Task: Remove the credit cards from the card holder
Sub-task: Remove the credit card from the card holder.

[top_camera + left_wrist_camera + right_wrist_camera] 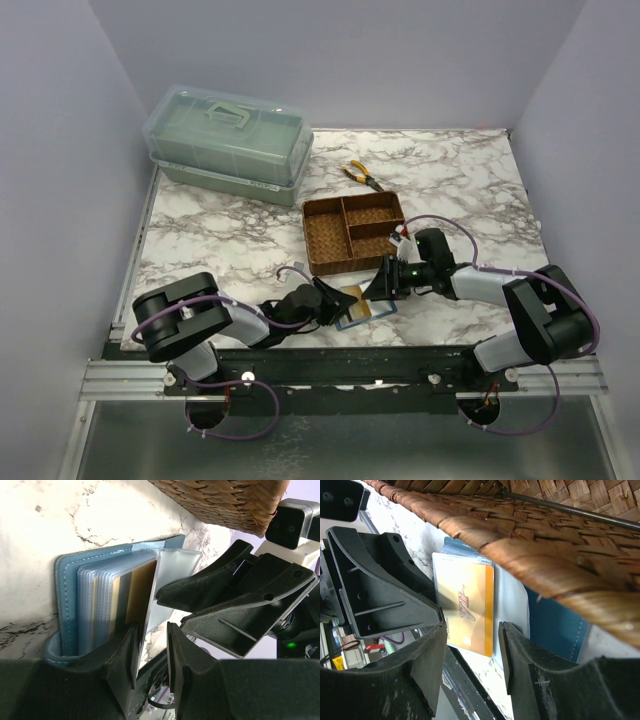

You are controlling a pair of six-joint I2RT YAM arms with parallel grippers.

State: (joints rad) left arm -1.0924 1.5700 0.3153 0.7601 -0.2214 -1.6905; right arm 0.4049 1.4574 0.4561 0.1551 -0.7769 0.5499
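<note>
The teal-blue card holder lies open near the table's front edge, just below the woven tray. In the left wrist view the card holder shows its fanned clear sleeves, with a gold card in one. In the right wrist view a gold card marked VIP sits in a clear sleeve over the blue cover. My left gripper is slightly open, with a clear sleeve leaf against one finger. My right gripper is open and empty, facing the card, and it shows in the left wrist view.
A brown woven three-compartment tray stands right behind the card holder. Yellow-handled pliers lie behind it. A green lidded box stands at the back left. The metal rail runs along the near edge.
</note>
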